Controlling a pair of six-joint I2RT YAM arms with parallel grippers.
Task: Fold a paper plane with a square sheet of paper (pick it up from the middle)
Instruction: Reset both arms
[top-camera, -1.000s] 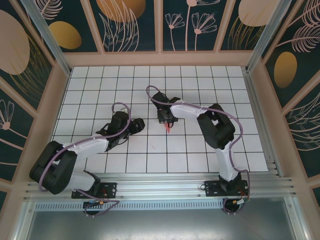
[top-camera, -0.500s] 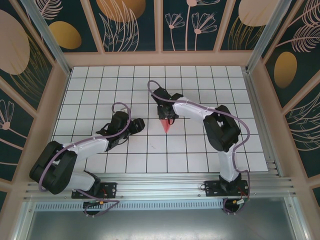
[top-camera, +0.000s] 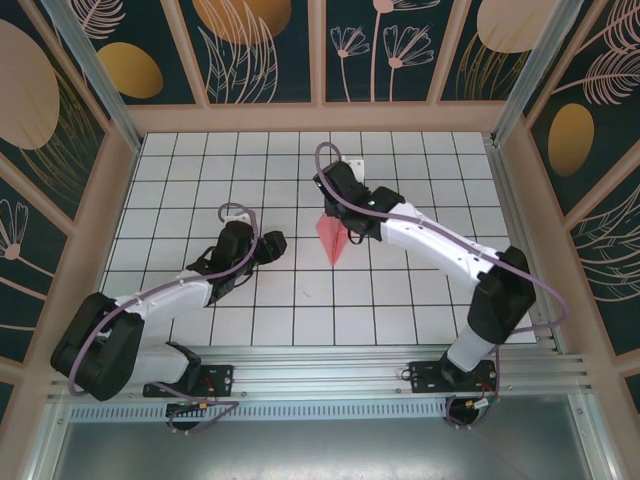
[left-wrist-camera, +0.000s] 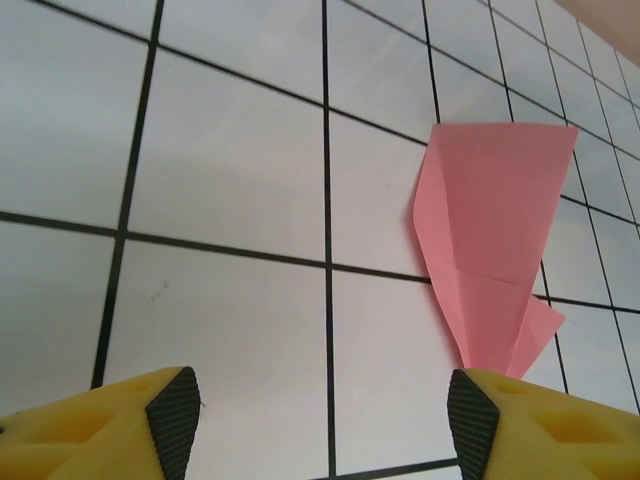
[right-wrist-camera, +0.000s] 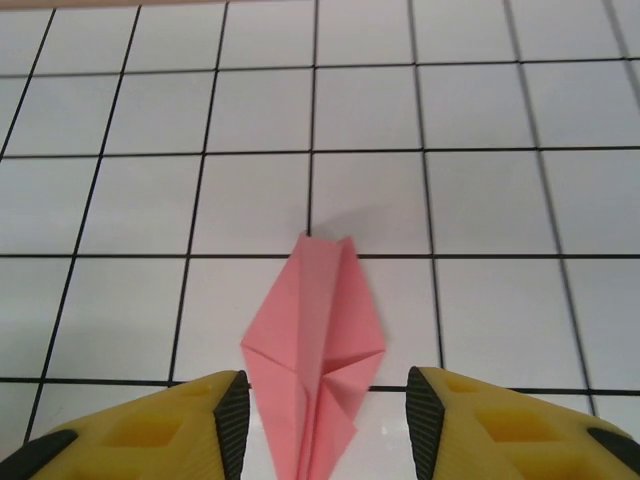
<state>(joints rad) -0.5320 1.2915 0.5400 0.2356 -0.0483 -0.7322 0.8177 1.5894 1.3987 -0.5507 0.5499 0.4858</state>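
Looking down from above, I see the paper plane (top-camera: 332, 241) lying flat on the white gridded floor (top-camera: 400, 290) a little above the middle of the frame. Its long axis runs nearly straight up and down the picture. The sharp tip points to the bottom edge and the broader end lies toward the top, by my right arm's wrist.

In my right wrist view the plane is a kite shape in the lower middle. Its narrow far end points to the top of the frame, the widest part sits at about mid-length, and the near end tapers down to the bottom edge. My right pincer (right-wrist-camera: 328, 425) stands apart there, one yellow finger on each side of that near end. Neither pad presses on the paper.

My left pincer (left-wrist-camera: 322, 425) is also apart, holding nothing. In its view the plane lies at the right. The wide end is toward the upper right, and the narrow end comes down just beside my right-hand fingertip (left-wrist-camera: 470, 415). From above, this pincer sits left of the plane, near it but apart, with bare tiles between.
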